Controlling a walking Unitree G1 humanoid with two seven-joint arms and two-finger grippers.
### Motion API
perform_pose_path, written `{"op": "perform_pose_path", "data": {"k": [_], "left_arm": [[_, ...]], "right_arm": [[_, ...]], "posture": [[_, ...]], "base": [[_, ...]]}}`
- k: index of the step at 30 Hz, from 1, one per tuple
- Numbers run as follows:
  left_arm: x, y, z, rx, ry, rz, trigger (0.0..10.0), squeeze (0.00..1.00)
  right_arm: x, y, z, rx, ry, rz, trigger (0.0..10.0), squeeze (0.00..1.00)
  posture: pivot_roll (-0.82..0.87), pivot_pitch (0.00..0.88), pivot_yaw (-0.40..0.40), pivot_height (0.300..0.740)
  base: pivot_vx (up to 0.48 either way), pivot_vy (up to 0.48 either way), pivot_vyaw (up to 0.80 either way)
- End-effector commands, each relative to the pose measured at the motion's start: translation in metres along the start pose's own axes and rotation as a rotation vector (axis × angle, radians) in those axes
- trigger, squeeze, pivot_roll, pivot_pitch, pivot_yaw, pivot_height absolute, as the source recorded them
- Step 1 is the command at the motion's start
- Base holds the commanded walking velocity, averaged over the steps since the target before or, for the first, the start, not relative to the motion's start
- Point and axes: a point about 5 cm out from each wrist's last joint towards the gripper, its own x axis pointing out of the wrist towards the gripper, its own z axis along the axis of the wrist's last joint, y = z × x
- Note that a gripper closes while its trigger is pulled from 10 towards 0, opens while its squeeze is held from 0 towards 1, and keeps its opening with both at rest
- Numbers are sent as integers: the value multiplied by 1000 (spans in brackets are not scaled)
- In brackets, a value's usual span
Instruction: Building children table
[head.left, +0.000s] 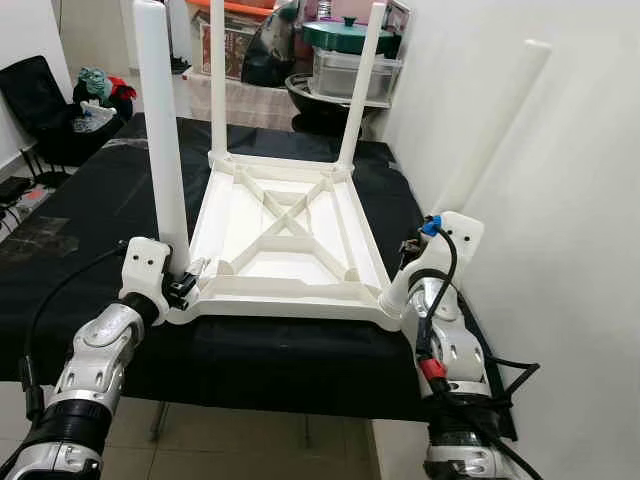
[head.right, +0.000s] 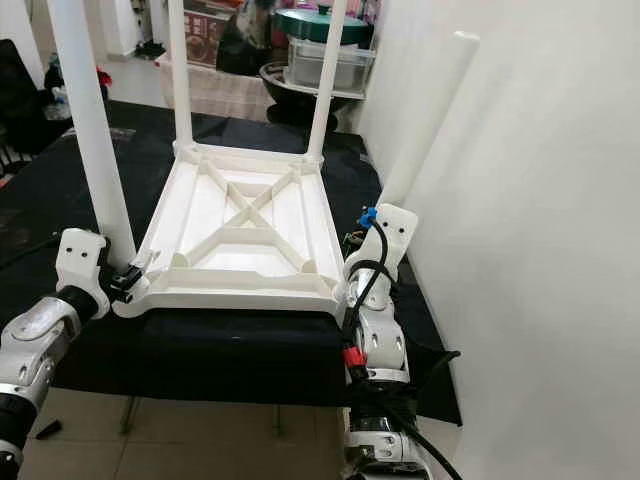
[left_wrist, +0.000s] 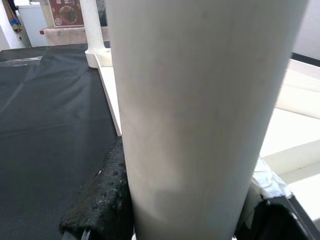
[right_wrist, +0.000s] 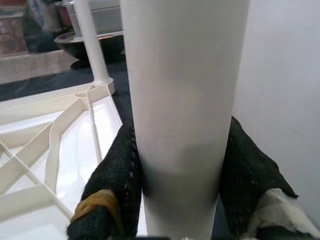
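Note:
A white plastic children table (head.left: 290, 240) lies upside down on a black-covered work table (head.left: 90, 220). Three white legs stand upright in its corners: near left (head.left: 160, 130), far left (head.left: 218, 80) and far right (head.left: 360, 90). My left gripper (head.left: 185, 285) is shut on the base of the near-left leg (left_wrist: 200, 100), with its padded fingers (left_wrist: 102, 200) on either side. At the near-right corner a fourth leg (head.left: 490, 130) leans out toward the wall. My right gripper (head.left: 405, 270) is shut on its lower part (right_wrist: 185, 100), and the black pads (right_wrist: 112, 185) press both sides.
A white wall (head.left: 560, 200) runs close along the right, just beyond the tilted leg. Behind the work table stand a green-lidded pot and clear containers (head.left: 350, 55). A black chair with items on it (head.left: 60, 110) sits at the far left. The work table's front edge is right before me.

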Motion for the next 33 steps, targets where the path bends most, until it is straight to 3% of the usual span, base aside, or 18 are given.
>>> {"op": "perform_pose_path", "data": {"k": [1,2,5,6,7,9,10,11,12,14,19,20,21,29,30,31,32,33], "left_arm": [[-7,18,-6,16,39,89,10000,0],[-7,17,-6,14,39,89,10000,0],[-8,18,-7,14,40,90,10000,0],[-8,18,-7,13,39,92,10000,0],[-8,18,-7,13,39,92,10000,0],[-8,19,-6,12,38,94,10000,0],[-8,19,-6,12,38,94,10000,0],[-7,18,-6,10,36,95,10000,0],[-7,18,-6,10,36,95,10000,0],[-6,17,-6,8,33,92,10000,0],[-4,15,-4,6,27,89,10000,0],[-3,15,-3,7,23,86,10000,0],[-2,16,-1,12,20,84,10000,0],[-2,20,1,21,19,87,10000,0],[-2,20,2,22,18,87,10000,0],[-2,20,1,21,19,86,10000,0],[-2,20,1,21,19,86,10000,0],[-2,19,0,20,21,86,10000,0]], "right_arm": [[1,-13,-21,-12,78,3,10000,0],[6,-22,-14,-42,45,27,10000,1000],[12,-33,-3,-86,14,77,10000,1000],[17,-34,6,-103,-9,190,10000,0],[17,-34,6,-103,-9,190,10000,0],[18,-33,21,-109,-40,468,10000,0],[18,-33,21,-109,-40,468,10000,0],[14,-34,27,-159,-59,658,10000,0],[14,-34,27,-159,-59,658,10000,0],[8,-37,27,-222,-45,853,10000,0],[11,-38,21,-273,-18,884,10000,0],[12,-35,17,-274,-8,887,6431,0],[15,-33,13,-275,-9,863,0,0],[24,-35,2,-295,-17,676,0,0],[29,-40,-1,-298,3,573,0,0],[35,-59,-3,-233,18,263,0,0],[35,-59,-3,-233,18,263,0,0],[34,-75,-6,-175,42,5,0,0]], "posture": [[90,0,-120,740],[90,0,-122,740],[90,0,-122,740],[88,0,-125,740],[88,0,-125,740],[89,0,-125,740],[89,0,-125,740],[85,0,-124,740],[85,0,-124,740],[85,0,-127,740],[96,0,-133,740],[103,0,-134,740],[108,0,-131,740],[103,0,-119,740],[104,0,-119,740],[98,0,-117,740],[98,0,-117,740],[97,0,-116,740]], "base": [[0,0,0],[0,0,0],[0,0,0],[0,0,0],[0,0,0],[0,0,0],[0,0,0],[0,0,0],[0,0,0],[0,0,0],[0,0,0],[0,0,0],[0,0,0],[0,0,0],[0,0,0],[0,0,0],[0,0,0],[0,0,0]]}}
